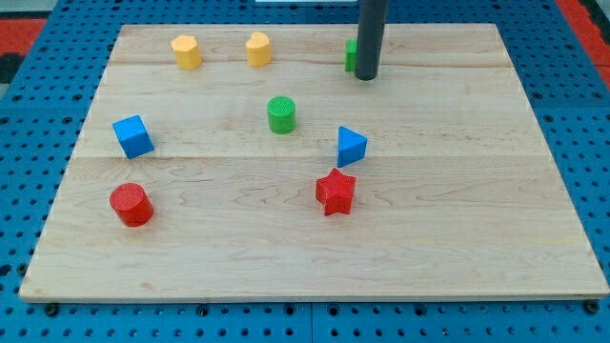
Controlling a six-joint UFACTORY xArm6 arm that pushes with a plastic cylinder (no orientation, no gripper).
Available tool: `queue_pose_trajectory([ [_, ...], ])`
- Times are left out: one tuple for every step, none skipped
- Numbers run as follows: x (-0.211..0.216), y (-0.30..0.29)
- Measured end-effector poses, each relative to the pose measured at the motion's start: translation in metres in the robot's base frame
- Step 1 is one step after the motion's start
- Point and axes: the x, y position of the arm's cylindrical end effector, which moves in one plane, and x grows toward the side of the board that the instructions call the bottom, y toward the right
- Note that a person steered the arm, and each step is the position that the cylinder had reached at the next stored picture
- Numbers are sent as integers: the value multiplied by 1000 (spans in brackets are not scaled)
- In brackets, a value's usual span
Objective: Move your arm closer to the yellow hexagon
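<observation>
Pale wood fills the camera view: the surface is a light board on a blue pegboard. There is no gripper on this arm, so nothing opens, closes or holds; it ends in a straight dark rod that comes down upright from the view's top, and my tip sits on the board near its top edge. It is pressed right up beside a green block, mostly hidden behind the rod, shape impossible to tell.

Over to the view's left along that same top strip: two yellow blocks, near each other, the left one the hexagon and the right one a heart. The nearer yellow block is well apart from my tip; the farther yellow block lies beyond it.

Mid-board stands a green cylinder, with a blue triangle and a red star toward the bottom right of it. At the left, a blue cube and a red cylinder.
</observation>
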Motion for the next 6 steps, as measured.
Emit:
queue_pose_trajectory([
  [-11,0],
  [12,-47],
  [-12,-175],
  [-9,-215],
  [-13,-246],
  [-17,-253],
])
